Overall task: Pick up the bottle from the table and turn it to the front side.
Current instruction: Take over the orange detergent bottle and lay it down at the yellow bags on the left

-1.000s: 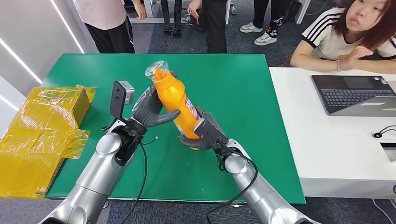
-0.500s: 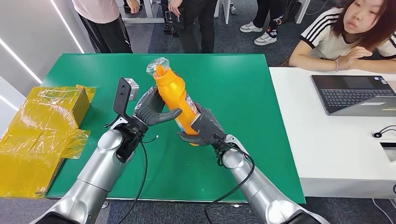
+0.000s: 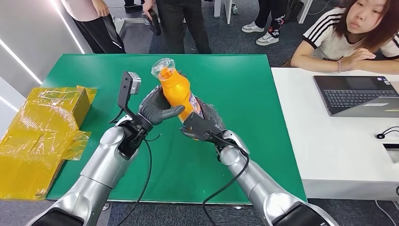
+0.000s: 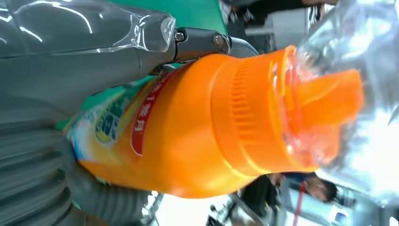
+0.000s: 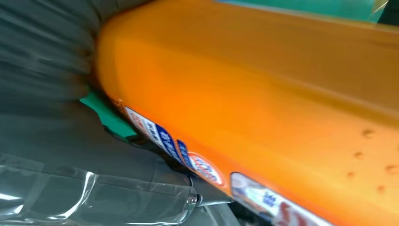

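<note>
Hands [image 3: 157, 107] grip orange bottle [image 3: 178, 89] — label sideways.

My head camera looks forward and down over the table [image 3: 244, 75]. Each wrist camera sits close behind its own hand, pressed near the bottle [image 4: 197, 127]; all three views share that bottle, my two wrists seeing opposite sides.

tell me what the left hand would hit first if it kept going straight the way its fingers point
The orange bottle. The left hand already wraps it, fingers pointing past it toward the table's far side; depth there is unclear.
</note>
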